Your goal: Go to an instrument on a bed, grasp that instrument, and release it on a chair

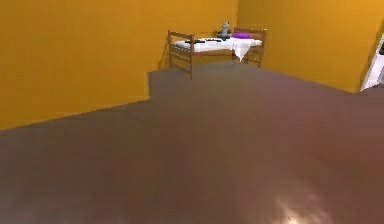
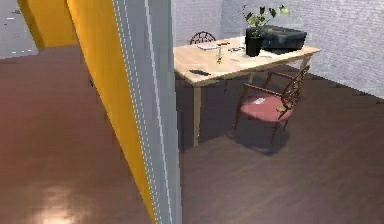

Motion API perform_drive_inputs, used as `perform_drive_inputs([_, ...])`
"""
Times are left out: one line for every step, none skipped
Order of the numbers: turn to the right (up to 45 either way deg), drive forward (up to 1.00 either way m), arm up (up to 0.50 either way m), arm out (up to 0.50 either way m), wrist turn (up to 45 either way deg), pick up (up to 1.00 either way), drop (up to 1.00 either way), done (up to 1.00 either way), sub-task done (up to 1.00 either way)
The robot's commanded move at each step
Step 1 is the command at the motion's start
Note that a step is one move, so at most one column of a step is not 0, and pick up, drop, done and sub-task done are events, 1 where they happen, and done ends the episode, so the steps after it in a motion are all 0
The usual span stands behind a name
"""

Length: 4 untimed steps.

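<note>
- where two orange walls [image 1: 80,50] meet, far off across the dark floor [image 1: 200,150], a wood bed [image 1: 212,50] stands in the corner of the forward view.
- a small dark shape [image 1: 208,42] lies on the white cover; it is too small to tell if it is the instrument.
- a purple thing [image 1: 243,36] sits at the bed's right end, with a small grey thing [image 1: 226,28] near it.
- i cannot tell what state the gripper is in.
- in the arm side view, a grey door frame [image 2: 150,110] stands close by, with orange wall on its left.
- past the frame is a wood table [image 2: 215,62] with a plant [image 2: 258,18] in a dark pot and a dark box [image 2: 287,40] just beside it.
- a chair [image 2: 266,108] with a red seat stands at the table's near side.
- a round chair back [image 2: 203,37] shows behind the table.
</note>
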Motion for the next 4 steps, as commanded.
perform_drive_inputs([0.0,1.00,0.00,0.00,0.0,0.00,0.00,0.00,0.00])
perform_drive_inputs([0.0,1.00,0.00,0.00,0.0,0.00,0.00,0.00,0.00])
perform_drive_inputs([0.0,1.00,0.00,0.00,0.0,0.00,0.00,0.00,0.00])
perform_drive_inputs([3.0,0.00,0.00,0.00,0.0,0.00,0.00,0.00,0.00])
